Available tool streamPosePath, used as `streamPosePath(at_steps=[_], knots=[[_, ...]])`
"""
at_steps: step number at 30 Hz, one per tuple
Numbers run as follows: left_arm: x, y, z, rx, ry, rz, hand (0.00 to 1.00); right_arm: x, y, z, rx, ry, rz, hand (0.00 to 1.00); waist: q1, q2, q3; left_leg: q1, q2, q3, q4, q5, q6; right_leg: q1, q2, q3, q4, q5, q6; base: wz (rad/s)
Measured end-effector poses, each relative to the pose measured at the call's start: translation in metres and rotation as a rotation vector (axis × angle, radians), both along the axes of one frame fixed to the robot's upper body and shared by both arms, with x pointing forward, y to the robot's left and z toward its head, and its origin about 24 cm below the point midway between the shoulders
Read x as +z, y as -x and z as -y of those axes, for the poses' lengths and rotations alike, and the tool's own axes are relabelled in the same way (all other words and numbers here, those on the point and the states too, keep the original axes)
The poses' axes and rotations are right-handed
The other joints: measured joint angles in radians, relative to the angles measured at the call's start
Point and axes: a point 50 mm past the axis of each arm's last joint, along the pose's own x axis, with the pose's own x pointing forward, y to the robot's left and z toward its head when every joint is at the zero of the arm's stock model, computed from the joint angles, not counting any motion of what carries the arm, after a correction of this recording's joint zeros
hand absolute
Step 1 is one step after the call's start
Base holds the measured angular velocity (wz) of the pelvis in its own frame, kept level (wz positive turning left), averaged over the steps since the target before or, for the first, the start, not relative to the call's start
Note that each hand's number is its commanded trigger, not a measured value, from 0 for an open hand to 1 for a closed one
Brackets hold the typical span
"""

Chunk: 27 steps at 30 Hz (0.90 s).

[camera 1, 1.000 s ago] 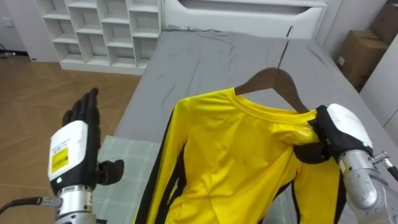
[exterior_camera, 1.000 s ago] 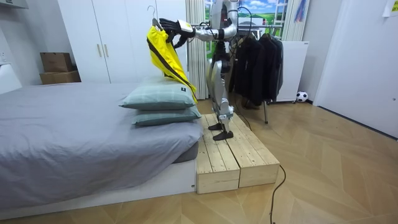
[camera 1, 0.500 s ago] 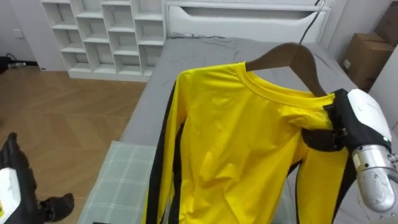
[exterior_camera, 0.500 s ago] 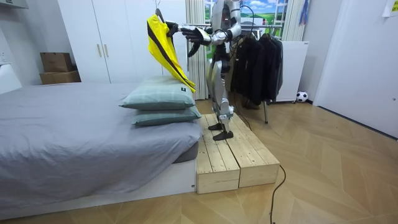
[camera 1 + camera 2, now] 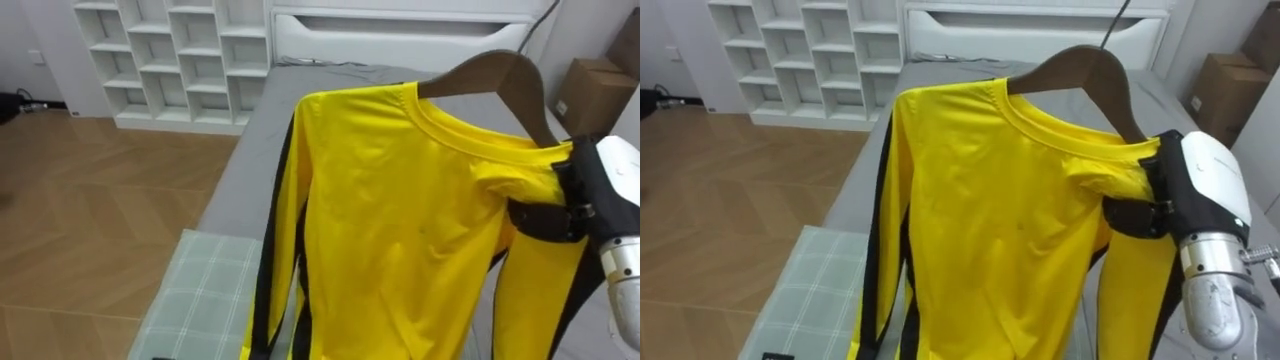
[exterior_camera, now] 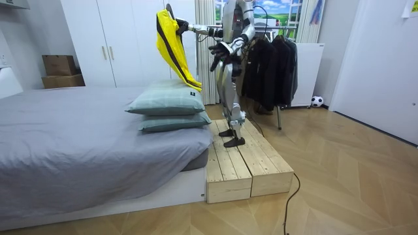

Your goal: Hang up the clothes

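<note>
A yellow shirt (image 5: 400, 220) with black side stripes hangs on a dark wooden hanger (image 5: 490, 75), lifted above the bed. The hanger's metal hook (image 5: 1118, 15) points up. My right hand (image 5: 600, 195) grips the shirt's shoulder over the hanger's right end, dark fingers curled into the cloth. In the room view the right arm reaches out toward the bed with the shirt (image 6: 171, 39) held high. There my left hand (image 6: 215, 59) hangs low in front of my body, fingers loose and empty.
I stand on a wooden platform (image 6: 241, 163) at the foot of a grey bed (image 5: 250, 150). Two green checked pillows (image 6: 170, 104) lie below the shirt. A rack of dark clothes (image 6: 271, 65) is behind me. White shelves (image 5: 170, 50) and a cardboard box (image 5: 590, 95) flank the bed.
The right hand has lifted the shirt and hanger higher. The left hand has dropped from beside the shirt, out of the eye view, down toward my body.
</note>
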Motion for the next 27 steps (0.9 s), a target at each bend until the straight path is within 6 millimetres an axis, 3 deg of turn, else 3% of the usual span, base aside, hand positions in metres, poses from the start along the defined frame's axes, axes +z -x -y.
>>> streamPosePath(at_steps=[8,14,21,27], knots=[[-0.039,0.062,0.006,0.080,0.114,-0.269,0.00,0.016,0.002,-0.007,0.041,-0.020,0.044,1.00,0.002,-0.014,0.0022,0.002,0.002,-0.001,-0.003,0.000,0.000,0.002,0.001,0.000,-0.001,0.000,0.000,0.01],[-0.053,0.096,0.013,0.100,0.217,-0.420,0.00,0.014,0.003,-0.007,0.042,-0.015,0.037,1.00,0.001,-0.020,0.0045,-0.002,0.001,-0.002,-0.002,-0.001,0.001,0.000,0.000,-0.002,0.001,0.000,0.000,0.00],[-0.058,0.097,0.020,0.077,0.266,-0.441,0.00,0.010,0.005,-0.008,0.046,-0.012,0.019,1.00,0.000,-0.025,0.0069,-0.007,0.001,-0.001,0.001,-0.001,0.000,0.001,-0.001,-0.004,0.000,0.000,0.001,-0.01],[-0.062,0.083,0.028,0.009,0.307,-0.437,0.00,0.001,0.008,-0.015,0.072,-0.001,-0.018,1.00,-0.003,-0.037,0.0000,-0.017,0.000,-0.001,0.012,-0.001,0.000,-0.008,-0.002,-0.011,0.001,0.000,0.001,0.00]])
